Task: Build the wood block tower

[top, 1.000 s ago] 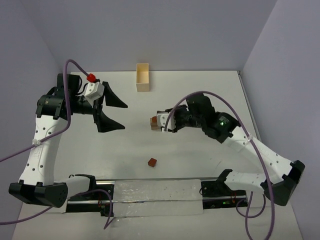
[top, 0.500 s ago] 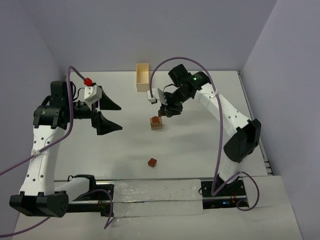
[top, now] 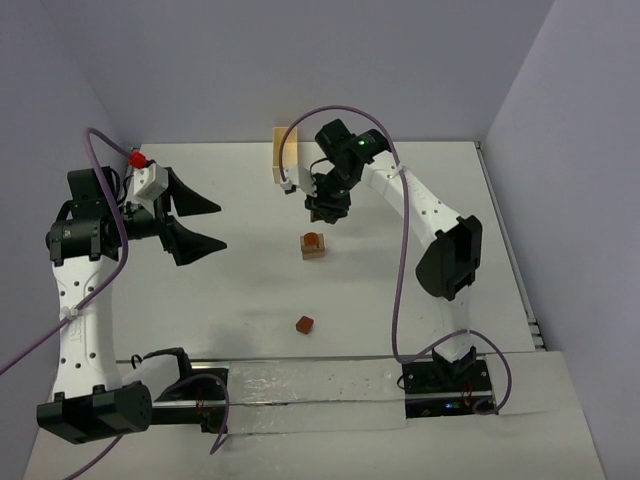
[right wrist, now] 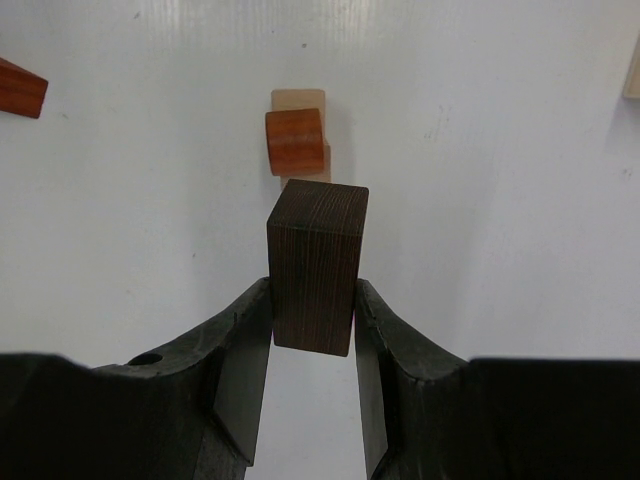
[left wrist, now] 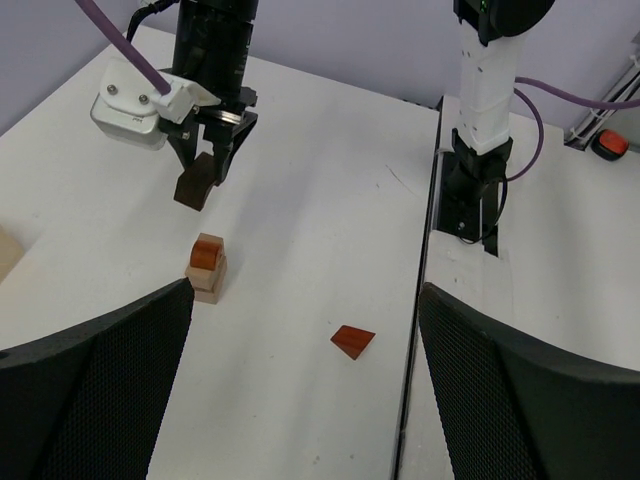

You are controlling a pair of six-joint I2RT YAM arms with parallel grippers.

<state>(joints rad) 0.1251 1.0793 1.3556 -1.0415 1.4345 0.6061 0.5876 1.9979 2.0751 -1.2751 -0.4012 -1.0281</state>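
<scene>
Brown block, dark (right wrist: 318,240): status? (Checker)

Clamped between the fingers of the right gripper (right wrist: 312,290), apparently clear of the table (top: 230,300). Long axis across the fingers, one end free. (Operator)

Location of the partial tower (right wrist: 297,140)? (Checker)

Upper centre of the right wrist frame, just beyond the block's free end and slightly left of it. Tan base, reddish-brown piece on top. In the overhead frame: dead centre, directly below the right gripper, near but apart. (Operator)

Nearer arm? (Checker)

Right, by a wide margin. Left gripper (top: 222,228) at the left of the overhead frame, fingers spread wide, empty, well apart from the stack. (Operator)

Other items? (Checker)

Reddish wedge (top: 304,324), loose, lower centre of the overhead frame. Pale wooden box (top: 285,155), upper centre. (Operator)

Next move, as judged? (Checker)

Shift toward the stack until centred over the top piece, then lower. For end-on placement, turn the long axis upright. Small top piece underneath: likely tipping risk on release. (Operator)
</scene>
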